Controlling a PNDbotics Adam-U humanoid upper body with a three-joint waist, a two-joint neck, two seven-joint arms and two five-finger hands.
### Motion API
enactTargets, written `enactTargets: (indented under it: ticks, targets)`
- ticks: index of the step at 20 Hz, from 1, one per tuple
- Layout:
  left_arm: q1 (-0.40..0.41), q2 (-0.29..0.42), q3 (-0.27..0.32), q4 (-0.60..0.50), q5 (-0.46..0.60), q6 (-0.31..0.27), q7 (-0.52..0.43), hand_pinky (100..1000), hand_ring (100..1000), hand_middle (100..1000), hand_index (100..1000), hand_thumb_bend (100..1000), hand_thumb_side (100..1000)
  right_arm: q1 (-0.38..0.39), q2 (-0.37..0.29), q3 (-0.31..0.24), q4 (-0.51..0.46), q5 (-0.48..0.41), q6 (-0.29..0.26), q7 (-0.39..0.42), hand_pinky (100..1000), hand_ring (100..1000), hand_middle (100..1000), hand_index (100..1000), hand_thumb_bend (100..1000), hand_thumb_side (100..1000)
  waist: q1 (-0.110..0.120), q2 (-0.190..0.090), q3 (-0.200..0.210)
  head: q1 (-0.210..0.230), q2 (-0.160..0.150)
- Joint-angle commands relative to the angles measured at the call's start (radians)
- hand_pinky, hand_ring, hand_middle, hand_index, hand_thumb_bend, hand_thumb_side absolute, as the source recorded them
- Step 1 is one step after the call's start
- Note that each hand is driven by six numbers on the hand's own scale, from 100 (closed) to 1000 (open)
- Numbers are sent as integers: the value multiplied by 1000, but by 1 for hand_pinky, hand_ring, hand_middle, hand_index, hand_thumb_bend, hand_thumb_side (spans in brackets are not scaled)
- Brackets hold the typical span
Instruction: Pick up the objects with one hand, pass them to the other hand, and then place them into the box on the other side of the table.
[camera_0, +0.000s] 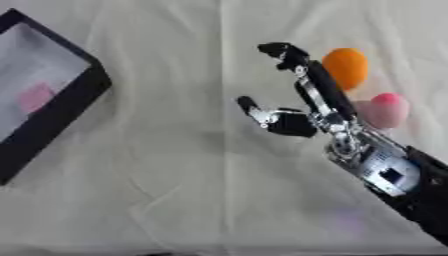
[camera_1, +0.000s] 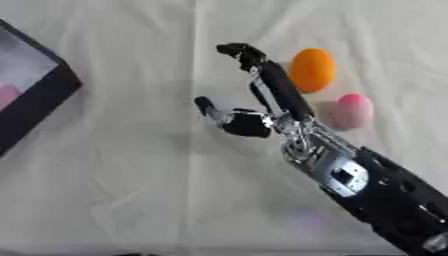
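Observation:
An orange ball and a pink ball lie on the white cloth at the right. My right hand (camera_0: 308, 106) reaches in from the lower right, open, its fingers stretched out just left of the orange object and its thumb pointing left. It holds nothing. A black-walled box (camera_0: 63, 110) sits at the far left, with a pink item (camera_0: 36, 97) inside it. My left hand is out of sight.
The table is covered with a creased white cloth (camera_0: 175, 175). The box stands askew at the left edge, partly cut off by the frame.

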Motion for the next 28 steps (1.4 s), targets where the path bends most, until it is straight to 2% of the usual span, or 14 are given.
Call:
enactTargets:
  ticks: [1, 2, 9, 17, 21, 28]
  targets:
    - [-4, 62, 18, -12, 10, 6, 5, 882, 651, 669, 720, 277, 494, 24, -43, -10, -20, 26, -27, 3, 784, 874, 844, 897, 481, 446, -15, -44, -14, 10, 5]
    - [2, 70, 20, -11, 12, 7, 8, 882, 650, 669, 720, 276, 495, 40, -48, -9, -20, 42, -37, 4, 785, 874, 844, 896, 447, 417, -17, -50, -23, 16, 5]
    - [40, 105, 33, -3, 23, 13, 23, 885, 651, 670, 718, 272, 504, 130, -73, -6, -20, 111, -75, -1, 792, 872, 841, 890, 484, 387, -26, -72, -72, 47, 5]
    - [75, 145, 61, -18, 58, 17, 41, 892, 645, 669, 717, 256, 516, 180, -90, -42, -20, 140, -94, -50, 796, 871, 838, 882, 513, 355, -25, -73, -86, 48, 5]
    - [116, 189, 89, -70, 123, 25, 59, 905, 641, 684, 723, 215, 545, 209, -92, -67, -20, 149, -95, -72, 797, 870, 835, 872, 526, 327, -27, -73, -94, 46, 5]
    - [203, 257, 167, -222, 326, 48, 106, 928, 629, 689, 725, 155, 601, 221, -98, -117, -20, 137, -103, -125, 801, 874, 835, 868, 532, 287, -27, -70, -90, 28, 5]
